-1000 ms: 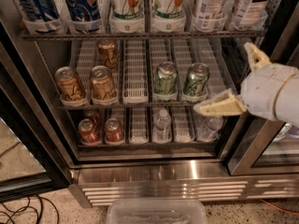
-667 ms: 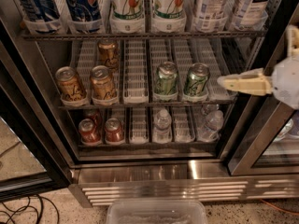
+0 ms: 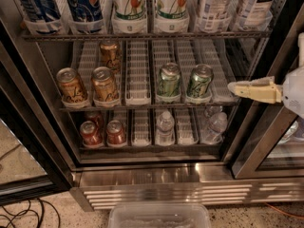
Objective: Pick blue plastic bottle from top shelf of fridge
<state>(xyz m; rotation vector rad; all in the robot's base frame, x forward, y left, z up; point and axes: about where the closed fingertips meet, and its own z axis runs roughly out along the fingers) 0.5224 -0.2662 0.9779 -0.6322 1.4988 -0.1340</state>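
Note:
The fridge (image 3: 161, 175) stands open in front of me. Its top shelf (image 3: 142, 34) runs across the top of the view and holds tall bottles, all cut off above their labels. Two bottles with pale blue-and-white printed labels (image 3: 214, 1) stand side by side at the right end of it; either could be the blue plastic bottle, and no caps show. Left of them are two green-and-white 7UP bottles (image 3: 129, 4) and two dark blue cola bottles (image 3: 83, 4). My gripper (image 3: 254, 90) is at the right edge of the view, level with the middle shelf, below and right of the pale-label bottles, holding nothing.
The middle rack holds brown cans (image 3: 104, 82) and green cans (image 3: 168, 80). The bottom rack holds red cans (image 3: 115, 132) and small water bottles (image 3: 165, 126). A black door frame (image 3: 266, 122) slants at right. A clear plastic bin (image 3: 159, 216) sits on the floor, with cables (image 3: 23, 215) at left.
My gripper has moved right and slightly up, away from the green cans toward the right door frame. Nothing in the fridge has moved.

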